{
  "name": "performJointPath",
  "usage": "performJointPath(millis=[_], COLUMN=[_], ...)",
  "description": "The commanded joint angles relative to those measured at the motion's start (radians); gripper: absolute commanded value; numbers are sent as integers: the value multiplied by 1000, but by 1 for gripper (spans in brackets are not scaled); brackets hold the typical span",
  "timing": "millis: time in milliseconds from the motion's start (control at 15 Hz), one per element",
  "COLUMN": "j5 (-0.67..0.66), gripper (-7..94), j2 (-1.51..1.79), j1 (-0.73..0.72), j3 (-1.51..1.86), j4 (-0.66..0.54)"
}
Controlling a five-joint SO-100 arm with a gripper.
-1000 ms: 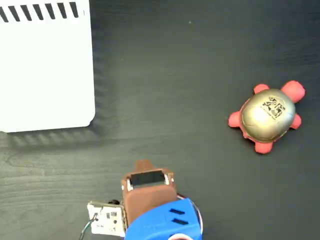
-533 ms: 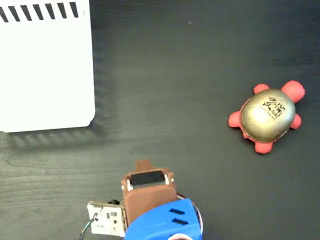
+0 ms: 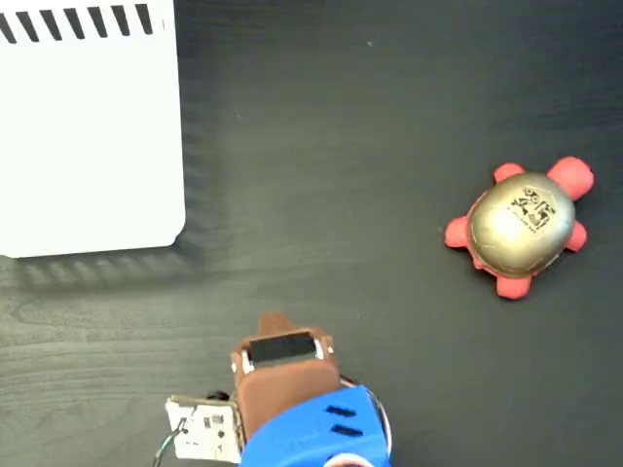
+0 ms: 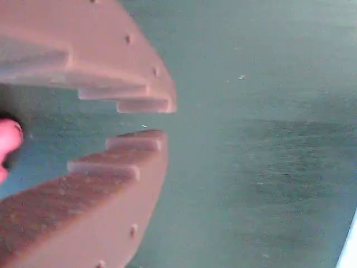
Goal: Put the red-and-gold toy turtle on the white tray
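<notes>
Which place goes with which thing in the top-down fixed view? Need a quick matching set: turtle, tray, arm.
Things:
1. red-and-gold squishy toy turtle
2. large flat white rectangular tray
3. brown-and-blue arm

Places, fixed view:
A. bottom edge, left of centre
B. right side, on the dark table
C. top-left corner, slots along the upper edge

Pairs: 1-B, 2-C, 3-A. The turtle lies far from the tray. In the wrist view the fingers stand slightly apart, nothing between them.
</notes>
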Motion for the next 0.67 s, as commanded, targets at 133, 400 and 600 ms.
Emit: performJointPath(millis=[133,400,600], j5=[-127,-146,-357], gripper=[0,0,0], j2=[-304,-653,-848], j1=[-2,49,187], j3=[-328,-680,-773], j4=[-40,95,-18])
